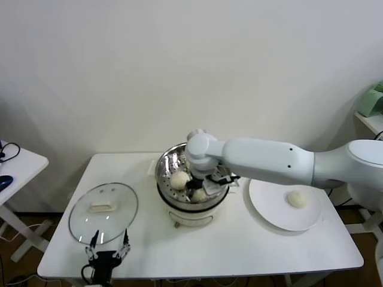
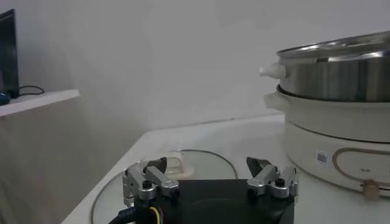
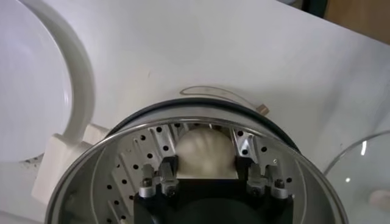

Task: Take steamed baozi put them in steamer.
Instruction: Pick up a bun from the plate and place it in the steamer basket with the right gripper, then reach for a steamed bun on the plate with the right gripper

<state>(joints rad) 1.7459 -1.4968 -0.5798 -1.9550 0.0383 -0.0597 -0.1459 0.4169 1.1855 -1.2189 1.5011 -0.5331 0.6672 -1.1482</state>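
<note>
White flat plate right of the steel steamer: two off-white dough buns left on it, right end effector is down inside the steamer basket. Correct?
Not quite. The head view shows only one off-white dough bun on the flat white plate, not two. The rest holds: the right end effector is down inside the shiny steel steamer basket.

Right arm stretched in from the right edge of the head view toward frame centre, wrist bent downward. Right gripper (image 1: 200, 182) sat at centre, just below the wrist — fingers (image 3: 169, 165) spread apart in the right wrist view, a pale round bun (image 3: 204, 153) between them. Left gripper (image 1: 108, 251) parked at lower left, near the bottom edge — fingers (image 2: 150, 177) wide apart, holding nothing.
</note>
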